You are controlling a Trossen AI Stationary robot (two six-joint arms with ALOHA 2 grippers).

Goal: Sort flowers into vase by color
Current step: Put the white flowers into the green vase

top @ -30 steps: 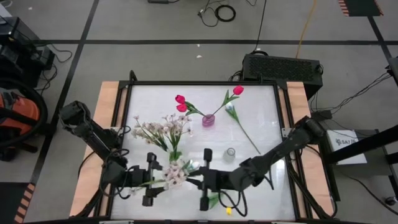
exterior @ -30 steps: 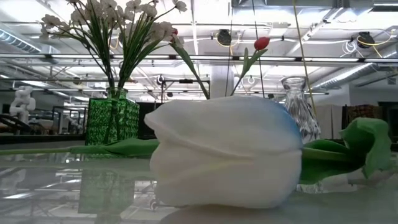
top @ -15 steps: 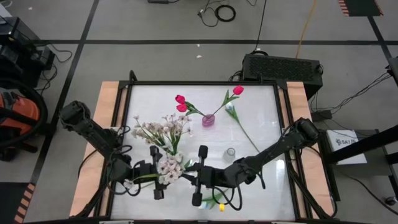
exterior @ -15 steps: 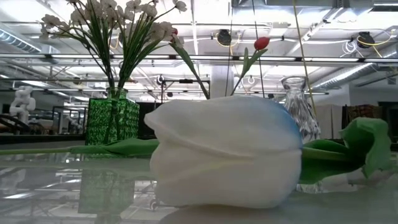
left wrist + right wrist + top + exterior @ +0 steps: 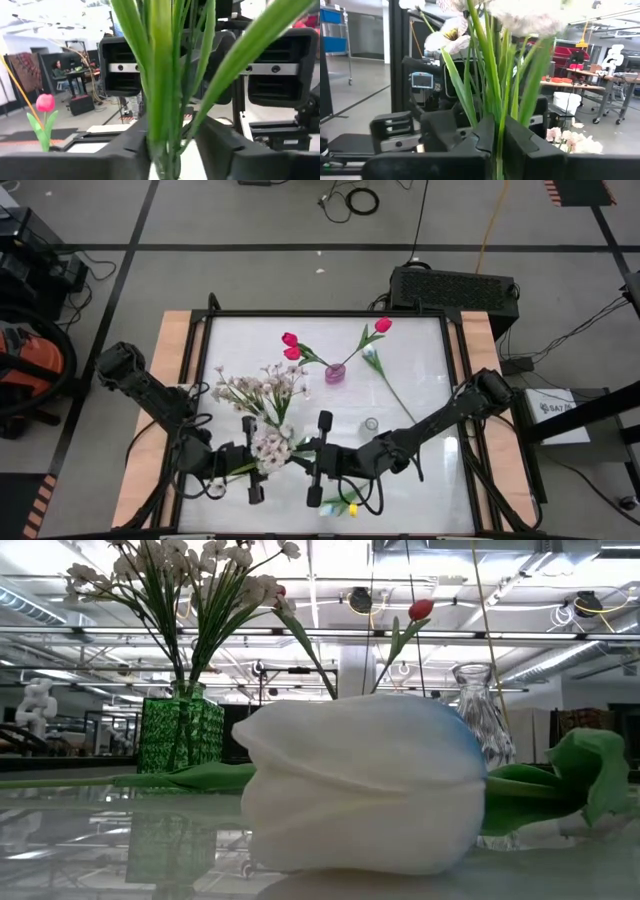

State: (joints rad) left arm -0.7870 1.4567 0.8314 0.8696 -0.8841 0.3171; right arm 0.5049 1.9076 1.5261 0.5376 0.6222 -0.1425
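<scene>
Blossom spray [image 5: 271,448] upright between tools

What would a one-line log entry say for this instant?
left gripper: closing on spray stems | right gripper: shut on same stems | green vase: holds sprays

You have a black perforated box [image 5: 452,288] just behind the table's [image 5: 180,340] far edge. On the floor lie a coiled cable [image 5: 362,200] and an orange-and-black vacuum [image 5: 25,370].
</scene>
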